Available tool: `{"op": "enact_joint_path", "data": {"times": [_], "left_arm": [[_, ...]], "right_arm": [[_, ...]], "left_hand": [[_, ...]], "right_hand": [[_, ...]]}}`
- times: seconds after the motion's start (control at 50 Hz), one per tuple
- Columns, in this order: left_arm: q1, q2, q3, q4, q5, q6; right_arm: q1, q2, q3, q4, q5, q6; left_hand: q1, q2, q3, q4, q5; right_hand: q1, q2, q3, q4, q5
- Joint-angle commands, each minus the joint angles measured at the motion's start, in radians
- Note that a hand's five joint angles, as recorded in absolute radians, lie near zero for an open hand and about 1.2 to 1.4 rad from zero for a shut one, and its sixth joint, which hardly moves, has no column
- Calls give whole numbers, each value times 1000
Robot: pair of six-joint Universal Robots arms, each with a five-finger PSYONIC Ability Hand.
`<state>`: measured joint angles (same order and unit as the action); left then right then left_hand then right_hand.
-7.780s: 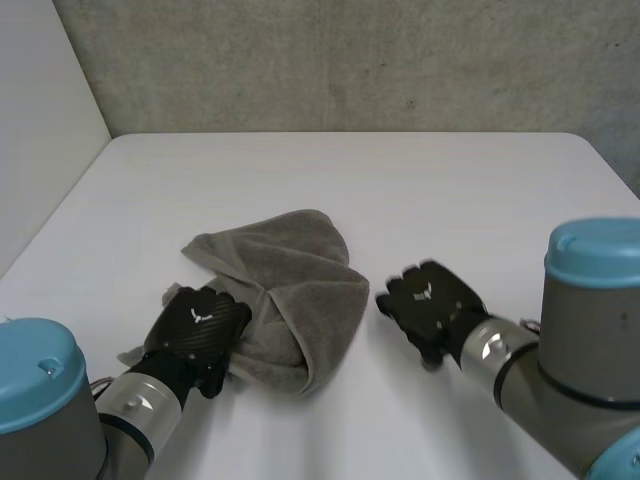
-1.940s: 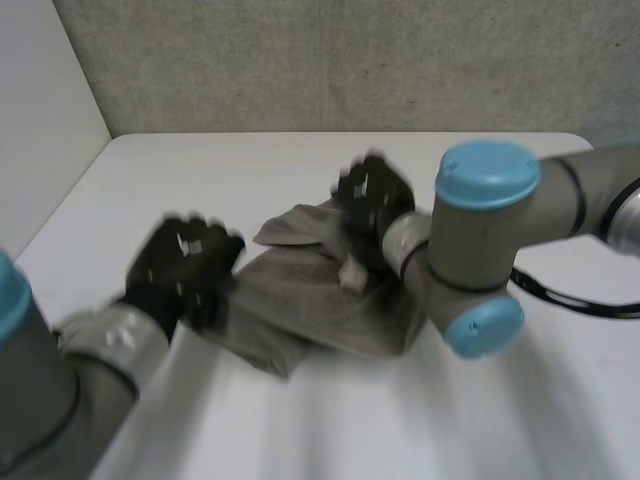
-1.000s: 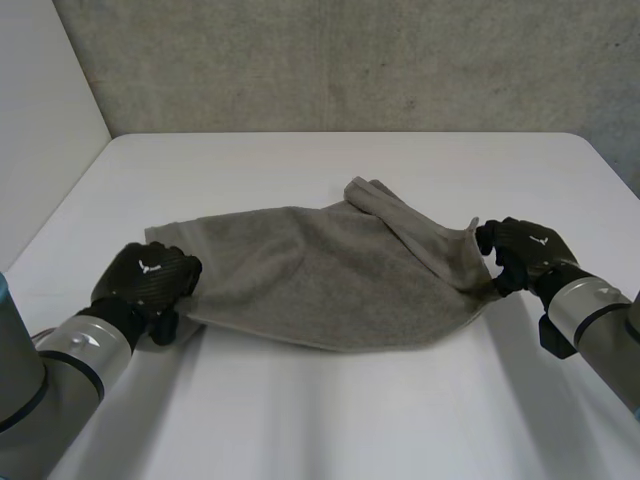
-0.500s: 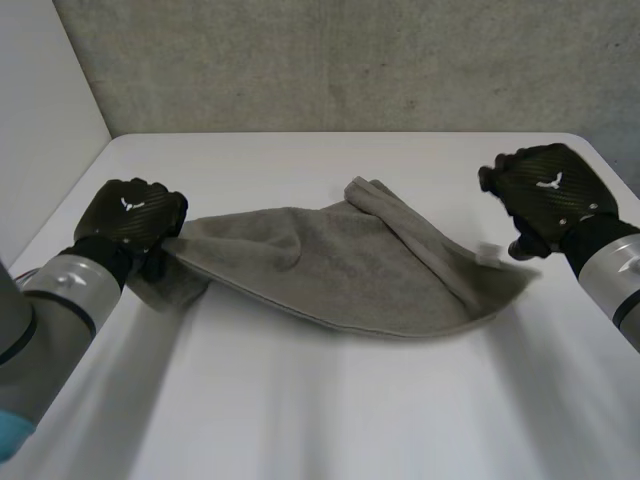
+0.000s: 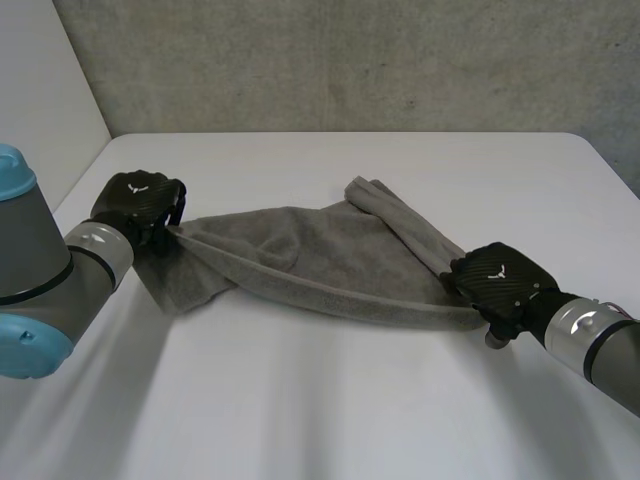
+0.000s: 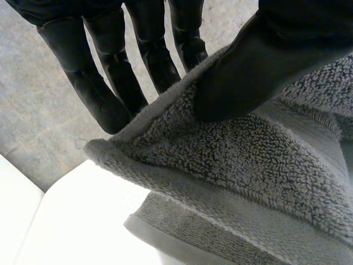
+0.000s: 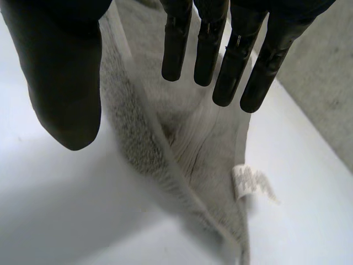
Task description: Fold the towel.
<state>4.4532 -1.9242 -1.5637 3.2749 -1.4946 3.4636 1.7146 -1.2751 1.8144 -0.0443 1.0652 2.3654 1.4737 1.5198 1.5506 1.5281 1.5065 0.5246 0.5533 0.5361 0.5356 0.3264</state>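
White table [image 5: 340, 410] bears towel [image 5: 315, 255], left hand [image 5: 138, 202] pinching its end, right hand [image 5: 500, 282] unclenched.

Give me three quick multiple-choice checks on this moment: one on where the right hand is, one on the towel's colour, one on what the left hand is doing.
1. Where on the towel is the right hand?
A) at its right end
B) at its middle
C) at its left end

2. What colour is the towel?
A) white
B) grey
C) blue

3. What is the left hand doing?
A) lying open
B) curled, holding nothing
C) pinching a towel edge between thumb and fingers

Answers:
1 A: the head view shows it at the end nearest the right arm.
2 B: the pile is grey in every view.
3 C: the left wrist view shows the thumb pressing the cloth against the fingers.
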Motion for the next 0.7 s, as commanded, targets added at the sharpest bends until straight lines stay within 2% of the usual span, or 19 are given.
{"op": "enact_joint_path", "data": {"times": [0.02, 0.12, 0.18, 0.2, 0.22, 0.24, 0.28, 0.42, 0.46, 0.48, 0.52, 0.54, 0.58, 0.6, 0.64, 0.7], "left_arm": [[9, 1, -13, 0, -1, 0], [12, 2, -21, -1, -1, 0], [18, 2, -21, -1, -1, 0], [23, 2, -21, -1, -1, 0], [26, 4, -19, -1, -1, 0], [26, 4, -19, -1, -1, 0], [32, 5, -7, -1, 1, 0], [31, -21, 120, 9, 1, 6], [29, -44, 175, 11, 5, 6], [29, -44, 175, 11, 5, 6], [22, -94, 331, 46, 7, 5], [21, -95, 332, 46, 7, 5], [14, -121, 485, 154, 4, 0], [14, -121, 485, 155, 4, 0], [11, -113, 562, 289, -22, -9], [9, -87, 577, 356, -64, -23]], "right_arm": [[-3, 140, -119, 21, 9, 97], [0, 215, -199, 64, 9, 137], [2, 267, -242, 86, 10, 140], [3, 284, -260, 95, 10, 141], [3, 295, -279, 104, 16, 143], [3, 295, -279, 104, 16, 143], [5, 299, -326, 107, 38, 166], [40, 293, -511, 101, 71, 235], [62, 299, -671, 77, 75, 264], [62, 299, -672, 76, 75, 264], [83, 316, -838, -59, 125, 284], [83, 316, -839, -60, 125, 284], [135, 312, -912, -339, 218, 290], [135, 312, -912, -341, 219, 290], [177, 278, -908, -570, 271, 293], [197, 258, -893, -547, 268, 291]], "left_hand": [[-77, -124, -154, -132, -285], [-77, -124, -154, -132, -285], [-77, -124, -154, -132, -285], [-77, -124, -154, -132, -285], [-77, -124, -154, -132, -285], [-77, -124, -154, -132, -285], [-77, -124, -154, -132, -285], [-77, -124, -154, -132, -285], [-77, -124, -154, -132, -285], [-77, -124, -154, -132, -285], [-77, -124, -154, -132, -285], [-77, -124, -154, -132, -285], [-77, -124, -154, -132, -285], [-77, -124, -154, -132, -285], [-77, -124, -154, -132, -285], [-77, -124, -154, -132, -285]], "right_hand": [[-8, -37, -20, -19, 16], [21, -7, 10, 10, 45], [115, 87, 104, 104, 139], [223, 194, 211, 212, 246], [442, 413, 430, 431, 466], [444, 415, 433, 433, 468], [847, 819, 836, 836, 871], [872, 843, 860, 861, 895], [872, 843, 860, 861, 895], [872, 843, 860, 861, 895], [872, 843, 860, 861, 895], [872, 843, 860, 861, 895], [872, 843, 860, 861, 895], [872, 843, 860, 861, 895], [872, 843, 860, 861, 895], [872, 843, 860, 861, 895]]}}
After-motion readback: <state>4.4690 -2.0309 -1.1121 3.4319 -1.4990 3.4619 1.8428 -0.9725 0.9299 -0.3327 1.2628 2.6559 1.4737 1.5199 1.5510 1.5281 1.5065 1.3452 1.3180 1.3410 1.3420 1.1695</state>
